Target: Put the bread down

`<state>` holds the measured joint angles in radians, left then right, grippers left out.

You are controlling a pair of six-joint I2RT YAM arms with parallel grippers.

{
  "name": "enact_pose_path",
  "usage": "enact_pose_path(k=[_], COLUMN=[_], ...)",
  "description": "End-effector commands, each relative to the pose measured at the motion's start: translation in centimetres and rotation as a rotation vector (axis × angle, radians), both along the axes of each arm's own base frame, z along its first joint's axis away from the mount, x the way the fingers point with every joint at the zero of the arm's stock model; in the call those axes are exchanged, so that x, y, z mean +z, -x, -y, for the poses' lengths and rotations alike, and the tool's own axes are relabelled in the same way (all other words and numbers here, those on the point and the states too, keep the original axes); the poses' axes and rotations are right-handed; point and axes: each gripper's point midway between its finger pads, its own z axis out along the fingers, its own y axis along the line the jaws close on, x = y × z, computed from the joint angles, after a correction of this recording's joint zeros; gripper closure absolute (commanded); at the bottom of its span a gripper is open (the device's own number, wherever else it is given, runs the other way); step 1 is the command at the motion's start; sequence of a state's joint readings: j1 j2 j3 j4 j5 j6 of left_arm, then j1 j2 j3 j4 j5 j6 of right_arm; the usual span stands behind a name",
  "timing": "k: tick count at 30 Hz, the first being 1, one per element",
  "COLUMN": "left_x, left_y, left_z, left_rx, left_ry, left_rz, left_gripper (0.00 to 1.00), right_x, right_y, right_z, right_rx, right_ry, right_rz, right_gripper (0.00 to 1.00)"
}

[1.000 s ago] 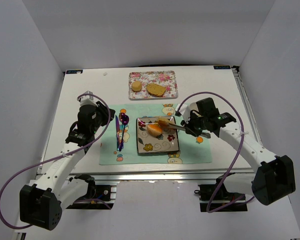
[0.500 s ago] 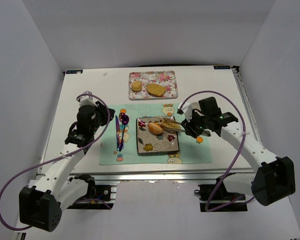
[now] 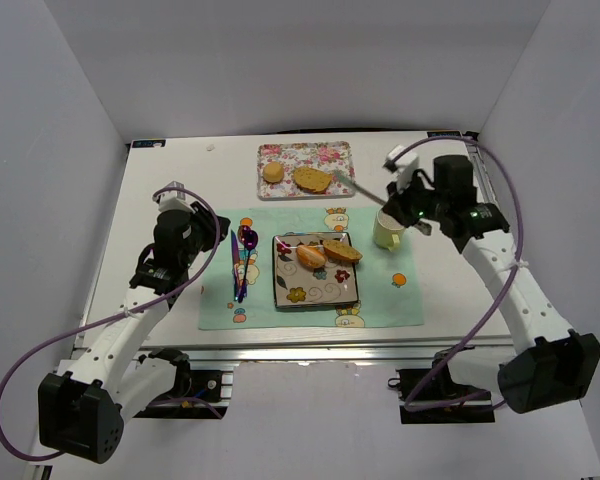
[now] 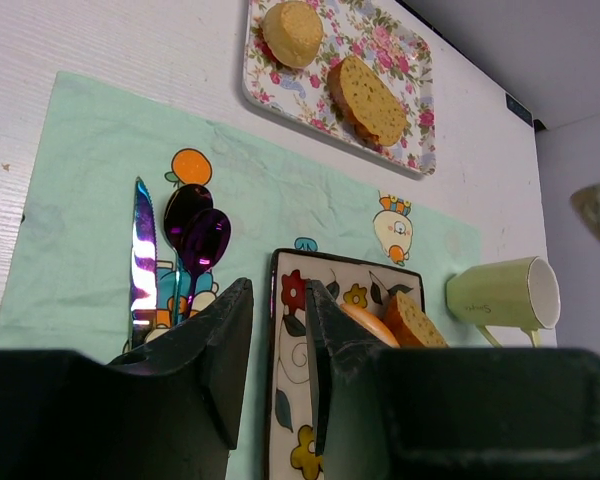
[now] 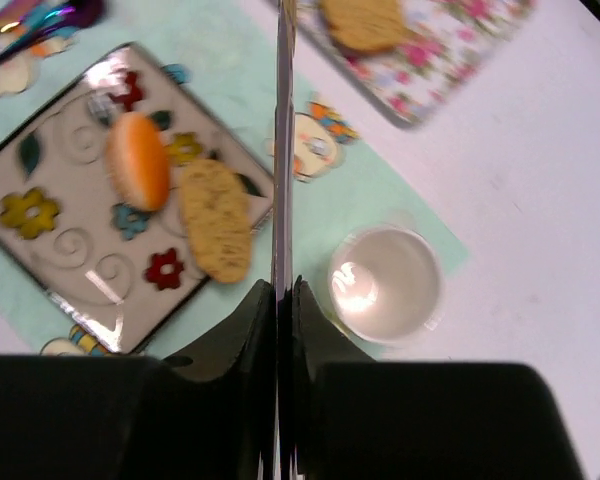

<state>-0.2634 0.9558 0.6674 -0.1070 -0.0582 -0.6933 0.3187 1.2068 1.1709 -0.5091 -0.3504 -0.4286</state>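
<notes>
An oval roll (image 3: 311, 256) and a toasted slice (image 3: 342, 251) lie side by side on the square flowered plate (image 3: 315, 292). They also show in the right wrist view, roll (image 5: 140, 160) and slice (image 5: 215, 220). A round roll (image 3: 273, 172) and another slice (image 3: 312, 180) lie on the floral tray (image 3: 338, 155) at the back. My right gripper (image 3: 396, 203) is shut on a thin metal utensil (image 3: 358, 185), held above the mug and pointing at the tray. My left gripper (image 3: 212, 235) is slightly open and empty, left of the plate.
A pale green mug (image 3: 385, 230) stands right of the plate on the green placemat (image 3: 310, 312). A knife (image 4: 143, 250) and purple spoons (image 4: 202, 235) lie on the mat left of the plate. White walls enclose the table on three sides.
The toasted slice went from the utensil onto the plate beside the roll. My right arm then lifted and moved toward the back of the table with the utensil. The left arm has not moved.
</notes>
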Motion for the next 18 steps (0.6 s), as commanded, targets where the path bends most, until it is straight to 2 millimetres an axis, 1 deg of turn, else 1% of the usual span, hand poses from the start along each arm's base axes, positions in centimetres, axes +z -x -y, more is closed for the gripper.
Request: enact_pose_path(k=[1,2,3,4,6,7,8,9,10,11,12,13,14,15,16,18], left_x=[1.6,1.6,1.4,1.4,1.3,1.2,1.2,1.0,1.0,1.1,1.1,1.1,1.2,1.2,1.2,1.0], left_y=[-0.2,-0.2,-0.2,-0.3,-0.3,-0.5,-0.5,-0.5,-0.6,-0.7,-0.8,-0.8,-0.9,-1.0,-1.0,-0.9], left_z=[0.1,0.1,0.1,0.2,0.3,0.4,0.5,0.6,0.6,0.7,0.7,0.7,0.8,0.8,0.8,0.8], left_rx=[-0.004,-0.007,-0.006,-0.011,-0.013,-0.016,-0.019,-0.024,-0.026,-0.029,-0.030,-0.030,-0.033,-0.035,-0.034,-0.034], left_ry=[0.021,0.025,0.025,0.027,0.030,0.031,0.032,0.034,0.033,0.033,0.032,0.030,0.026,0.026,0.024,0.023], left_rz=[0.047,0.049,0.046,0.047,0.048,0.049,0.050,0.043,0.044,0.045,0.045,0.044,0.044,0.042,0.041,0.038], left_gripper=[0.62,0.62,0.62,0.62,0.62,0.62,0.62,0.62,0.62,0.62,0.62,0.62,0.62,0.62,0.62,0.62], right_x=[1.4,0.0,-1.0,-3.3,-6.0,-7.1,-9.9,-11.3,-13.1,-15.0,-16.0,-16.9,-18.4,-19.1,-19.9,-20.8], right_y=[-4.9,-5.8,-6.3,-6.8,-7.1,-7.2,-6.7,-6.6,-6.5,-6.2,-6.2,-5.9,-5.6,-5.4,-5.2,-4.7], right_z=[6.9,8.8,10.4,14.0,16.8,18.6,19.2,19.7,20.7,21.0,21.3,21.7,21.8,21.8,21.8,21.8], right_rx=[-0.367,-0.448,-0.520,-0.636,-0.746,-0.800,-0.826,-0.841,-0.875,-0.881,-0.887,-0.904,-0.908,-0.907,-0.905,-0.888], right_ry=[-0.111,-0.118,-0.140,-0.132,-0.135,-0.136,-0.125,-0.116,-0.082,-0.061,-0.045,-0.035,-0.027,-0.020,-0.010,0.009], right_rz=[-0.019,-0.068,-0.112,-0.159,-0.202,-0.212,-0.275,-0.293,-0.308,-0.304,-0.302,-0.311,-0.339,-0.355,-0.372,-0.375], right_gripper=[1.00,1.00,1.00,1.00,1.00,1.00,1.00,1.00,1.00,1.00,0.99,0.91,0.87,0.82,0.74,0.67])
